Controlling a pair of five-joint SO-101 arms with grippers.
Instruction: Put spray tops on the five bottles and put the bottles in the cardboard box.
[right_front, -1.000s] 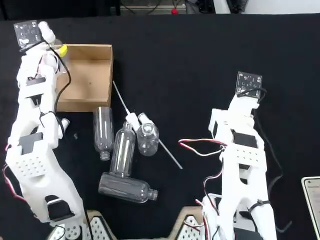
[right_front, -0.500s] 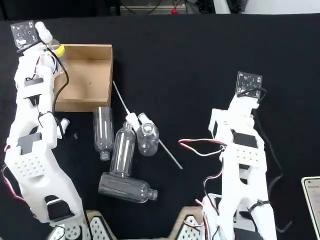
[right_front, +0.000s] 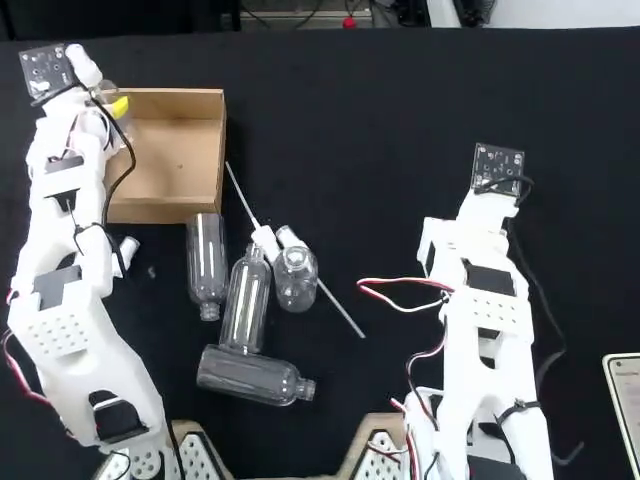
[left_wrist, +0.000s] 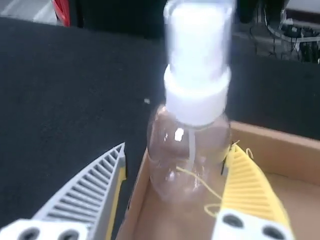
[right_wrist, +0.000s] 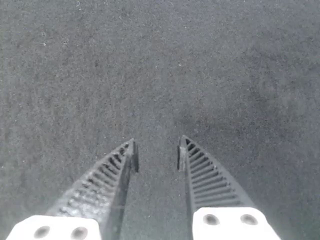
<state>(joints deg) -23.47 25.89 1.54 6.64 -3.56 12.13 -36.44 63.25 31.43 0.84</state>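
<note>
Bottle (left_wrist: 189, 157) upright at box (left_wrist: 285, 149) edge, spray top (left_wrist: 198, 75) uppermost

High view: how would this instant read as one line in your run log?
left arm: capped bottle at cardboard box corner | right arm: jaws open above table | four bottles loose on table

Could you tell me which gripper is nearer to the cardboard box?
Left. The left gripper is at a corner of the box, flanking a bottle; the right gripper is far off across the table.
</note>
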